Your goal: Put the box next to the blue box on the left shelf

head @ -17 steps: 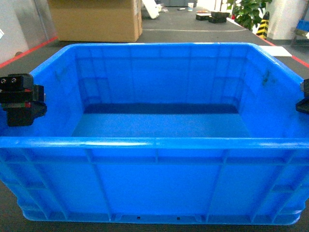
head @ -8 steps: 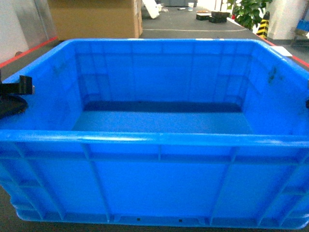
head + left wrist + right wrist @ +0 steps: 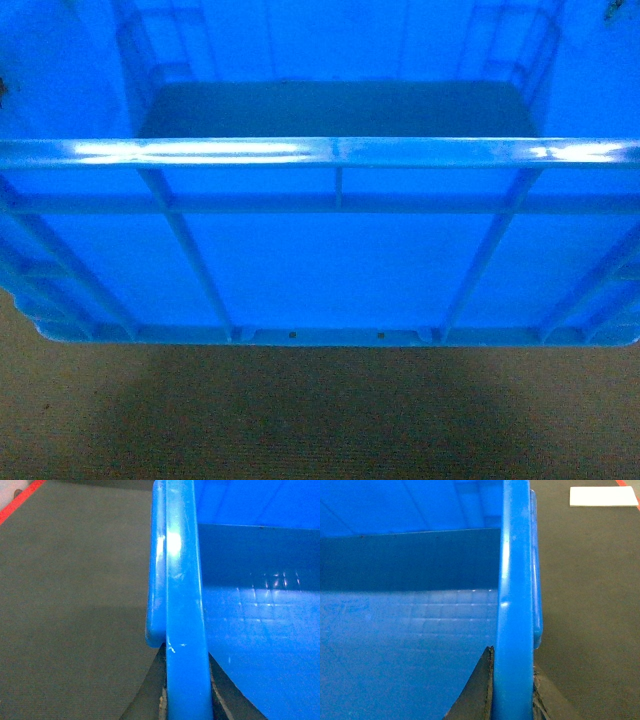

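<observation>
The box hung above the floor, filling the head view. Each gripper pinched a side rim. Stiff, bulky, probably light; rims gave the surest hold.

Box: glossy smooth blue plastic, ribbed walls. Floor: matt, fine-textured carpet.

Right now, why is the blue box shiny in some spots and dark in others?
Head view: lamp glare streaks along the near rim of the box, and a dark shadow lies on the floor beneath it. Left wrist view: a white hotspot glints on the rim. Right wrist view: a band of the box's bottom is in deep shade, and faint reflections dot the box's bottom.
</observation>
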Robot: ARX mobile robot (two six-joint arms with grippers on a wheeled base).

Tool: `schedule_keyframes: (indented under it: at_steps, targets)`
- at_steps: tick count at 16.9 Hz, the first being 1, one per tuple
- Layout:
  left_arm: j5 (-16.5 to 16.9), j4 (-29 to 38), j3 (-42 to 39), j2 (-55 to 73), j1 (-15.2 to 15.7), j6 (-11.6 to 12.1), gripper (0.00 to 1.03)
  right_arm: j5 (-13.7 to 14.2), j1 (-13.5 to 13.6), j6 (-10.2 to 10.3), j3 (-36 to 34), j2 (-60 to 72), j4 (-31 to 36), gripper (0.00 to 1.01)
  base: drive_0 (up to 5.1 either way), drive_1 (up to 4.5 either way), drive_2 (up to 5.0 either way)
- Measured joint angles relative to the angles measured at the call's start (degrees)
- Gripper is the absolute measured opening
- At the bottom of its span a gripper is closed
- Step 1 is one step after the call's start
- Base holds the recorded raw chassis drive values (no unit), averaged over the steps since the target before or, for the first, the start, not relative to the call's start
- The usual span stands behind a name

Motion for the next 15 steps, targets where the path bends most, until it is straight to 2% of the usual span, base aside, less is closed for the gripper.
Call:
schedule_keyframes:
  at_steps: [7, 15]
  targets:
    - [-0.17, 0.33, -0.50, -0.24, -0.15, -0.26, 0.07, 0.15, 0.00, -0.55, -0.42, 0.00, 0.63, 0.09, -0.1, -0.09, -0.1]
    - [-0.22, 0.31, -0.50, -0.33, -0.15, -0.26, 0.07, 0.20, 0.04, -0.55, -0.42, -0.04, 0.63, 0.09, -1.6, -1.61, -1.6]
